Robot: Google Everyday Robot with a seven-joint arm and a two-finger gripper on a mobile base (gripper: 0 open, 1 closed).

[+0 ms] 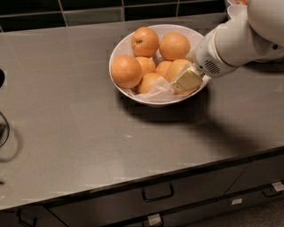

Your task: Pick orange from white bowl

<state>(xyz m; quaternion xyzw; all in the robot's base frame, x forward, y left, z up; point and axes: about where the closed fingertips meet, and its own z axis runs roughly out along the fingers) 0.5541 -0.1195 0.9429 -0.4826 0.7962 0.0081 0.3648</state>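
Note:
The white bowl (119, 48) stands at the back middle of the grey counter, lined with crumpled white paper (156, 92) and holding several oranges. The orange (176, 68), paler and yellowish, lies at the bowl's right front, partly hidden by my gripper. My gripper (187, 80) reaches in from the right on a white arm (239, 37). Its cream tip rests against the right front side of that orange, just inside the bowl's rim. A deeper-orange fruit (126, 71) lies at the bowl's left, and one with a stem dimple (144, 41) at the back.
Another white bowl (231, 7) shows at the top right edge behind the arm. A dark tiled wall (88, 9) runs along the back. Drawers with handles (157, 194) sit below the counter's front edge. A dark object (2, 128) is at the left edge.

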